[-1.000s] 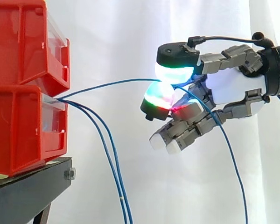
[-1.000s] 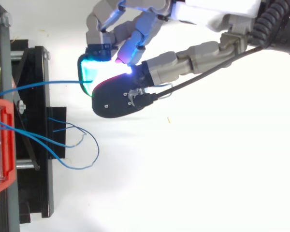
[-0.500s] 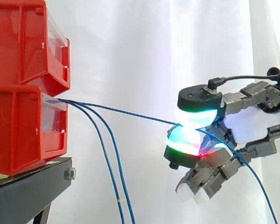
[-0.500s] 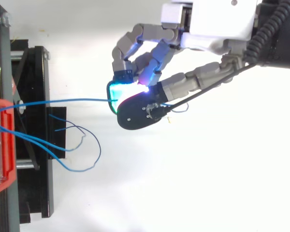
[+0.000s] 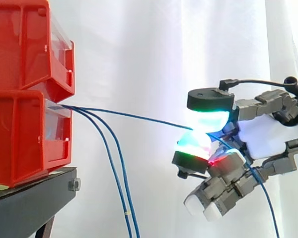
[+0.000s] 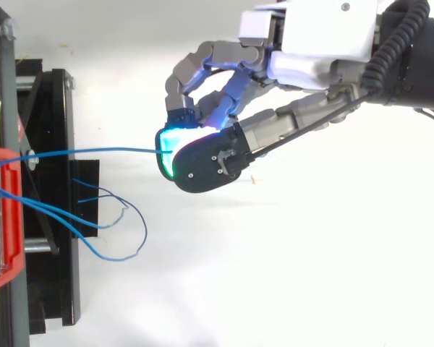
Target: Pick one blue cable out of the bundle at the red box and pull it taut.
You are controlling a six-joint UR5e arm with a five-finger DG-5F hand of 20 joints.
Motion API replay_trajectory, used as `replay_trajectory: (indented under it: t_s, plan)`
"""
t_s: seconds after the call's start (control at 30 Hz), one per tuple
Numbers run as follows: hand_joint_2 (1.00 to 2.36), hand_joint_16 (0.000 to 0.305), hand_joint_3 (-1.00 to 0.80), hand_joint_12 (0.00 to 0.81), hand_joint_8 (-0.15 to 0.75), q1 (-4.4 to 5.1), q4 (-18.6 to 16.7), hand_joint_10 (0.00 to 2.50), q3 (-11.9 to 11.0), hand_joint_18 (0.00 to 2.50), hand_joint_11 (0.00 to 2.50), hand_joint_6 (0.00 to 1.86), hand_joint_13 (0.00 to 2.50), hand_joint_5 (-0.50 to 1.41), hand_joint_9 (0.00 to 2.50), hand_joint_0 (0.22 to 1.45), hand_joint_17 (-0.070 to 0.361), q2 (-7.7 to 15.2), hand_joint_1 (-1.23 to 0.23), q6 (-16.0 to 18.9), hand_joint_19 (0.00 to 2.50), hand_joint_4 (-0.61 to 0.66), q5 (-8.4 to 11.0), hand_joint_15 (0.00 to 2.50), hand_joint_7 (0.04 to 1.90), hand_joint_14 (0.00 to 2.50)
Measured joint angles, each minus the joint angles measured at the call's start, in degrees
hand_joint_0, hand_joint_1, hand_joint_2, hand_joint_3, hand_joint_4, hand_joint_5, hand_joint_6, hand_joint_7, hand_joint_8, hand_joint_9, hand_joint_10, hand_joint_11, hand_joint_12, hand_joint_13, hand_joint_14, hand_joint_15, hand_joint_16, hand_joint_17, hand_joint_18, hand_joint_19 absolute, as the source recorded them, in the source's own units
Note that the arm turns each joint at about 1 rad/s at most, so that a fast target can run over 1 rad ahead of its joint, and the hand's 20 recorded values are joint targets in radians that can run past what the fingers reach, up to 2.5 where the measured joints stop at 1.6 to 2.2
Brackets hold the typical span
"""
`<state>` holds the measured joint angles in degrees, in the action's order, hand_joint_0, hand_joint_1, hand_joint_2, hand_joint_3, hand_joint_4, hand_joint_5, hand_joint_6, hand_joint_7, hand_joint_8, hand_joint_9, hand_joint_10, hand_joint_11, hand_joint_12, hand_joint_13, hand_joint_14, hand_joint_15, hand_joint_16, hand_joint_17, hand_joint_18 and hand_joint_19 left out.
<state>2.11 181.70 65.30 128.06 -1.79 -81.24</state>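
Robot hand [image 5: 268, 139]: pinching one blue cable [image 5: 129, 117] between glowing pads [image 5: 206, 119], well right of the red box [image 5: 25, 134].
Cable: running almost straight from the box front to the pinch, tail dropping behind.
Spare cables [image 5: 114, 168]: hanging slack, apart from the pinch.
Step in hand: pulling taut. Best drawn straight away from the box, squeeze steady, no jerking, stopping once straight.

I can read no words, numbers or signs here: nothing legible on the red bins [image 5: 25, 134], on the black stand [image 5: 25, 203] beneath them, or on my own hand [image 5: 268, 141].
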Motion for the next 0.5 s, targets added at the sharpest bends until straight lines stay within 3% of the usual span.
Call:
replay_trajectory:
  t_s: [0.37,0.5]
  plan:
    - [1.03,0.048,-0.05,0.384,0.305,0.01,-3.19,0.01,2.89,0.53,1.32,0.96,0.6,-0.17,1.08,0.65,0.109,0.0,-0.75,-0.05,0.25,-0.07,-0.21,0.37,1.11,0.01]
    - [1.03,0.049,-0.05,0.385,0.31,0.01,-6.47,0.01,5.09,0.53,1.32,0.96,0.6,-0.17,1.07,0.65,0.109,0.0,-0.74,-0.06,0.24,-0.07,-0.26,0.36,1.11,0.01]
